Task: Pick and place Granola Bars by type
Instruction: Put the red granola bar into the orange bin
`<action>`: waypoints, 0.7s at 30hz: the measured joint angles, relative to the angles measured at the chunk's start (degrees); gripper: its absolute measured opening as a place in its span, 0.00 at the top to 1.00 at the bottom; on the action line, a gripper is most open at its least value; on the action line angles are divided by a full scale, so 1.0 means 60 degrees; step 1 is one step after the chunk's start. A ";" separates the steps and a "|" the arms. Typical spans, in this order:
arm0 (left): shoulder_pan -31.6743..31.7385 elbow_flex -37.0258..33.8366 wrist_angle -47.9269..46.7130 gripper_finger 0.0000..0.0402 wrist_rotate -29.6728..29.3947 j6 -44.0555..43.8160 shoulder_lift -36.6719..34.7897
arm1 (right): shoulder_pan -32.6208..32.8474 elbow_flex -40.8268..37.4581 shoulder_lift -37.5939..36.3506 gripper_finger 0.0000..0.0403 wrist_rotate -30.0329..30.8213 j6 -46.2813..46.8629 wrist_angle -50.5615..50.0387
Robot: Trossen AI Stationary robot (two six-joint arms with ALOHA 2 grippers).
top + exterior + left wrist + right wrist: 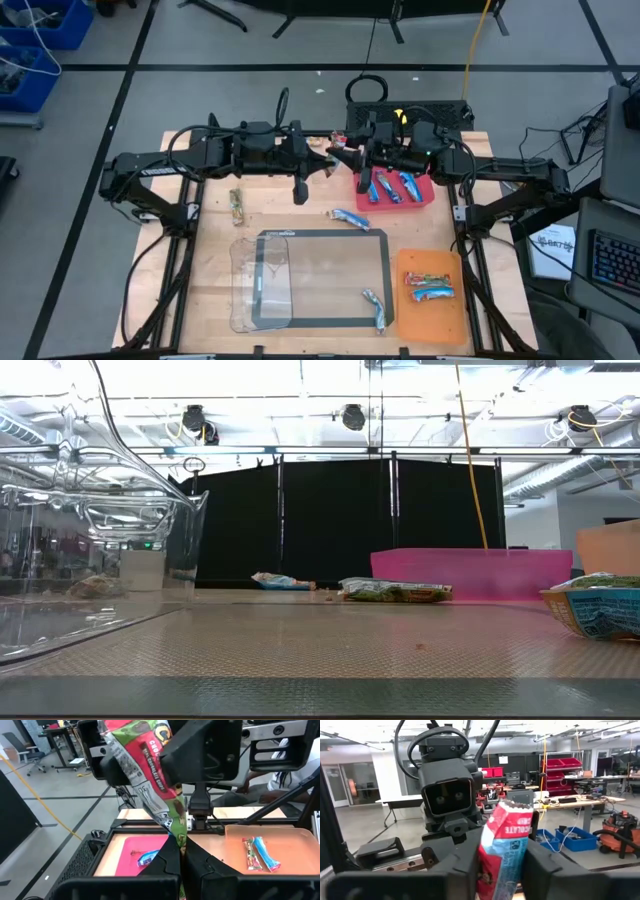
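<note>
Two dark six-joint arms are meeting above the far edge of the pale wooden table (pixel 210 260), just beside the shallow pink plastic tray (pixel 425 198), in what looks like a hand-over of one red, green and white foil-wrapped granola bar (pixel 150 780).

The left gripper (pixel 181 854) is pinching the bar's lower end, its two dark fingers pressed tight together on the crimped foil. The right gripper (pixel 502 865) is facing it from the pink tray's side, its fingers standing narrowly either side of the bar's other end; whether they are already bearing on the wrapper cannot be told.

Several blue foil bars (pixel 390 186) are lying inside the pink tray. Toward the near side of the table from that tray, the flat orange tray (pixel 432 318) is holding one red bar and one blue bar. A clear plastic tray (pixel 258 290) is lying farther from the pink tray, across a dark-framed grey mat (pixel 320 285). A blue loose bar (pixel 348 216) is resting just beside the pink tray, a second one (pixel 375 305) at the mat's near corner, and a tan-green bar (pixel 237 206) well apart from it.

The bar appears light and bendable, its foil slick and crinkly; it is standing up from a single end, so a grip across the firmer middle, or fully over the crimped seam, would likely be surer than a fingertip pinch.
</note>
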 joint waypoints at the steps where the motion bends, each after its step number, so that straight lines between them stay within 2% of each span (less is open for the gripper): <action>1: 0.0000 0.0000 0.0007 1.00 -0.0035 -0.0004 0.0000 | 0.0000 0.0000 0.0000 0.79 0.0000 -0.0101 0.0011; 6: 0.0000 0.0000 0.0067 1.00 -0.0103 -0.0011 0.0001 | 0.0004 0.0000 -0.0040 0.96 -0.0020 -0.0377 -0.0012; 11: -0.0004 -0.0001 0.0256 0.97 -0.0106 -0.0056 0.0000 | 0.0000 0.0000 -0.0055 0.95 -0.0200 -0.0371 0.0007; 15: -0.0004 -0.0011 0.0562 0.84 -0.0059 -0.0052 0.0000 | 0.0000 0.0000 -0.0066 0.98 -0.0211 -0.0368 0.0012; 21: -0.0022 -0.0011 0.0564 0.57 0.0035 0.0091 0.0000 | 0.0000 0.0000 -0.0119 0.98 -0.0215 -0.0368 -0.0142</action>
